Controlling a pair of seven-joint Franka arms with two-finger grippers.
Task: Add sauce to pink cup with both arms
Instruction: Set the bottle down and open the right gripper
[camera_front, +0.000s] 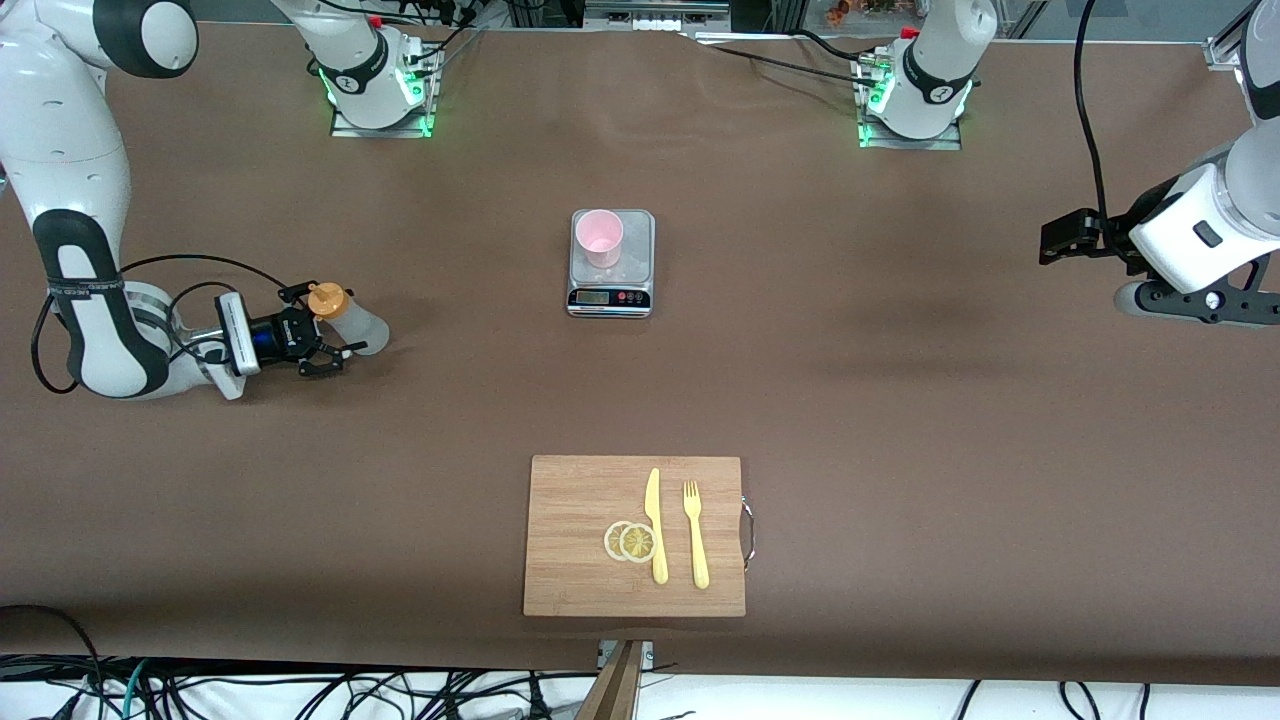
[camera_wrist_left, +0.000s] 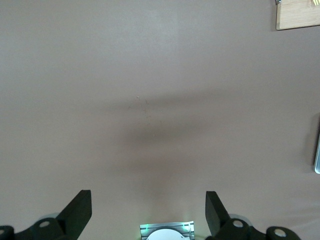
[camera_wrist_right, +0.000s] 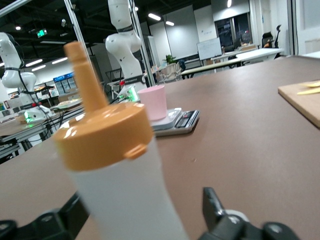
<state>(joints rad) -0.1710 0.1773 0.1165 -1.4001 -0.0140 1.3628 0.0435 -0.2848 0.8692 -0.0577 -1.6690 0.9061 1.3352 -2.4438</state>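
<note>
The sauce bottle (camera_front: 362, 327), translucent whitish with an orange nozzle cap, stands on the table near the right arm's end. My right gripper (camera_front: 322, 328) is low at the table, open, with the bottle between its fingers. In the right wrist view the bottle (camera_wrist_right: 120, 185) fills the space in my right gripper (camera_wrist_right: 142, 212), with a gap to one finger (camera_wrist_right: 212, 202). The pink cup (camera_front: 599, 238) stands upright on a small kitchen scale (camera_front: 611, 292) mid-table; it also shows in the right wrist view (camera_wrist_right: 152, 102). My left gripper (camera_front: 1050, 240) waits open and empty above the table's left-arm end; the left wrist view (camera_wrist_left: 148, 205) shows bare cloth.
A wooden cutting board (camera_front: 580, 590) with a yellow knife (camera_front: 655, 525), a yellow fork (camera_front: 695, 535) and lemon slices (camera_front: 630, 541) lies nearer to the front camera than the scale. The brown cloth (camera_front: 900, 400) covers the table.
</note>
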